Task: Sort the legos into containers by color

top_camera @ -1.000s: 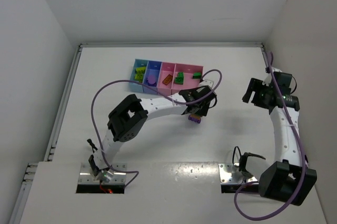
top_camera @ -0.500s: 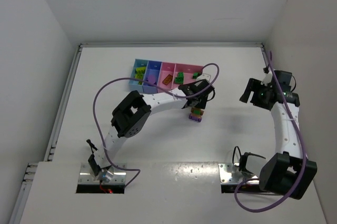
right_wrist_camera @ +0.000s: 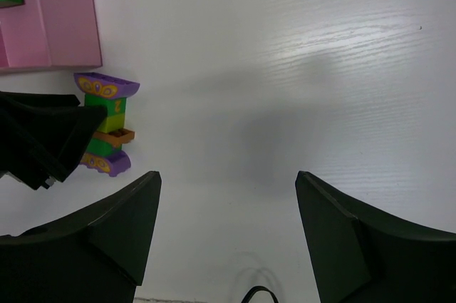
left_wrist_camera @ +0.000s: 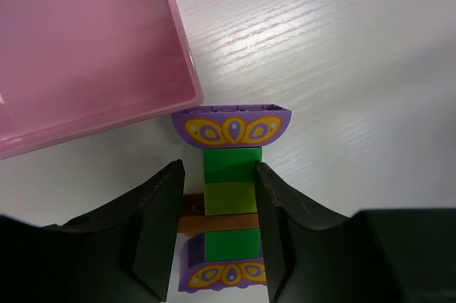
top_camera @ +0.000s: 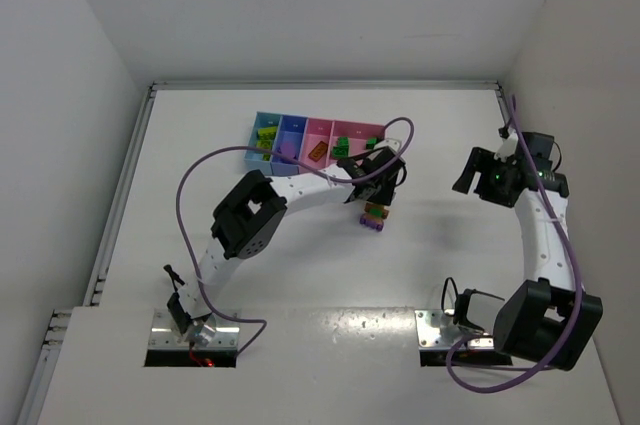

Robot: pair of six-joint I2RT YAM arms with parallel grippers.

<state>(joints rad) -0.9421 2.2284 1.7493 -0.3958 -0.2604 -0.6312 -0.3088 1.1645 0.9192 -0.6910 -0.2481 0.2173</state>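
Lego strip (left_wrist_camera: 231,167): green, yellow-green and orange bricks capped by patterned purple end pieces; sits just off the near corner of the wide pink bin (left_wrist_camera: 187,68), apart from it; whether it rests on the worktop cannot be told.
Left tool (left_wrist_camera: 217,167): fingers narrowed onto the strip, one on each side, bearing on the orange brick.
Containers (top_camera: 305,123): joined row at the far centre, holding loose bricks.
Left arm (top_camera: 245,225): rises from its near-left base, bends at the elbow, forearm stretched rightwards to the row's right end.
Right tool (right_wrist_camera: 226,175): fingers spread wide, holding nothing.
Right arm (top_camera: 545,245): stands at the right side, wrist turned left, well apart from the strip.
Worktop (top_camera: 300,275): white, faint wood grain.
Room: plain white walls (top_camera: 300,5) on three sides.
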